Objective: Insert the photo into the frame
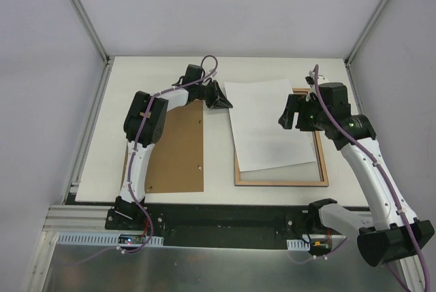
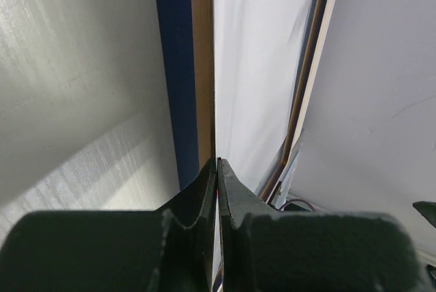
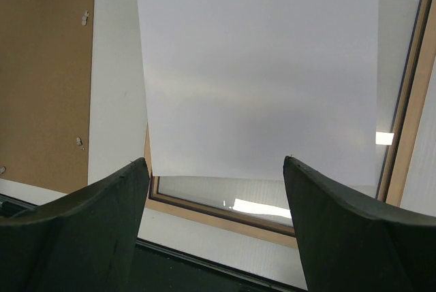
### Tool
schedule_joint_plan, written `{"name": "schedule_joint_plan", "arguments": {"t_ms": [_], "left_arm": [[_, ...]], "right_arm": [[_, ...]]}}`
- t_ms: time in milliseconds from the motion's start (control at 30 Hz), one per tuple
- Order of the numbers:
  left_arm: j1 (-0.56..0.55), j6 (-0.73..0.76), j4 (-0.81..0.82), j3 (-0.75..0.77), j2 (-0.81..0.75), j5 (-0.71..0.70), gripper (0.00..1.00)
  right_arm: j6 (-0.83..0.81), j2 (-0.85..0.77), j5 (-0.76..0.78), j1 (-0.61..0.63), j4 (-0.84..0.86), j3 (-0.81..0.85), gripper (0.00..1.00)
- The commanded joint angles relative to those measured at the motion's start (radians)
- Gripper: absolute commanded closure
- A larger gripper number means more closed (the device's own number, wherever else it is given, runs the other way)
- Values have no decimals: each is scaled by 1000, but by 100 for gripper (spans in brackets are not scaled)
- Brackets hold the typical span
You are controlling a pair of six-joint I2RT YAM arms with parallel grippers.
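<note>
the left gripper (image 1: 219, 99) is clenched on the far left corner of the photo (image 1: 269, 125), which lies blank side up, skewed across the frame (image 1: 281, 182). the right gripper (image 1: 291, 116) hovers released above the photo's right edge, seemingly not touching it.

sheet edge pinched between the fingertips

the left gripper (image 2: 216, 169) is seen at the bottom, its dark jaws pressed together on the edge of the photo (image 2: 262, 67), whose plain white side is shown. just left of the sheet, the frame (image 2: 182, 67) is seen as a navy strip beside a wood-coloured one, with the white table (image 2: 68, 101) further left
</note>
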Motion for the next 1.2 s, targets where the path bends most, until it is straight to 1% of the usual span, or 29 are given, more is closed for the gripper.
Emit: {"name": "schedule_joint_plan", "arguments": {"t_ms": [0, 333, 1167], "left_arm": [[3, 44, -27, 49, -51, 63, 100], [0, 78, -106, 184, 4, 150, 100], [-15, 185, -249, 273, 50, 216, 100]], "right_arm": [[-16, 3, 13, -4, 35, 10, 19], [-19, 14, 11, -6, 33, 15, 18], [-24, 27, 7, -6, 33, 13, 18]]}}
